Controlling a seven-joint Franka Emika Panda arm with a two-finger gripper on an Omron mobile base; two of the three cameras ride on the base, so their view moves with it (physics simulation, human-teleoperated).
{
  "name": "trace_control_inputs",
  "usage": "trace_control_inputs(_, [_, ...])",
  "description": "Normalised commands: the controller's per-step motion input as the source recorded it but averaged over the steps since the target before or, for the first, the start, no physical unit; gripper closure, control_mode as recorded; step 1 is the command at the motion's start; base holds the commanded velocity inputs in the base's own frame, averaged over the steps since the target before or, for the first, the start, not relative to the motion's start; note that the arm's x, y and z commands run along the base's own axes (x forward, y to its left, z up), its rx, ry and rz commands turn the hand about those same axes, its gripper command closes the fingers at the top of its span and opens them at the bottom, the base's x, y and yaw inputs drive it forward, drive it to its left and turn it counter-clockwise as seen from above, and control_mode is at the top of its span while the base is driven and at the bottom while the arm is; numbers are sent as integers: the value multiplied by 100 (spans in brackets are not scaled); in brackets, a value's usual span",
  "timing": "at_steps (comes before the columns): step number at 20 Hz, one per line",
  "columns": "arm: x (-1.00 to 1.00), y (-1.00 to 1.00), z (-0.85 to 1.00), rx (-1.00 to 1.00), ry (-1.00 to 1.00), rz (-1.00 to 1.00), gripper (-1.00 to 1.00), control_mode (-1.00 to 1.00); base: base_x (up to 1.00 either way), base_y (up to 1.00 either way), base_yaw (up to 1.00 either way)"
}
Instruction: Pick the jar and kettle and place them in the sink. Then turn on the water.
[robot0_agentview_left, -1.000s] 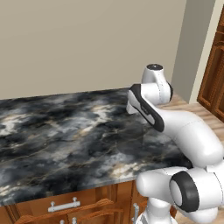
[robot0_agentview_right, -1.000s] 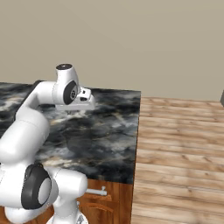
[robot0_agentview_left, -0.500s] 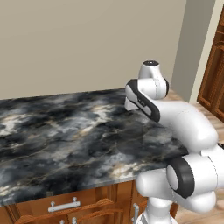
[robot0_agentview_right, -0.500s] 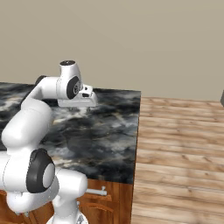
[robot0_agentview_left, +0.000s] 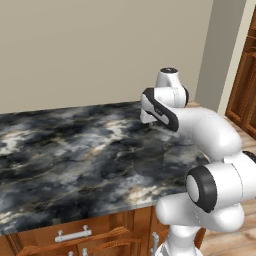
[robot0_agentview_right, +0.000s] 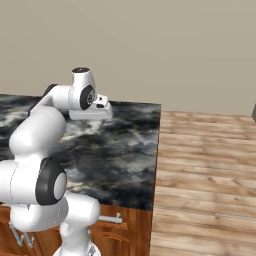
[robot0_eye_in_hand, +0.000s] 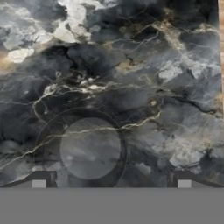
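Gripper fingertips stand wide apart at the bottom of the hand view, 1 near each lower corner, with nothing between them; the hand looks straight down on the black-and-grey marble counter. A faint round shadow with a paler disc inside it lies on the stone between the 2 tips. Along the right edge of that view a thin strip of wooden floor shows past the counter's end. In the left base view the white arm folds over the counter's far right part, its wrist near the beige wall, and the hand itself is only partly hidden behind the forearm. In the right base view the hand's flat white body hangs above the stone. Wooden cabinet fronts with metal handles sit beneath the counter. None of the 3 views lets me say where the kettle, jar or sink are.
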Motion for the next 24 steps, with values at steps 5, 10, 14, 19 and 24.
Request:
trace_control_inputs(5, [11, 0, -19, 0, 0, 0, -100, -100, 0, 0, 0])
trace_control_inputs(10, [0, 0, -21, 0, 0, 0, -100, -100, 0, 0, 0])
trace_control_inputs(14, [0, 0, -23, 0, 0, 0, -100, -100, 0, 0, 0])
trace_control_inputs(19, [0, 0, -23, 0, 0, 0, -100, -100, 0, 0, 0])
trace_control_inputs(24, [0, -4, -25, 0, 0, 0, -100, -100, 0, 0, 0])
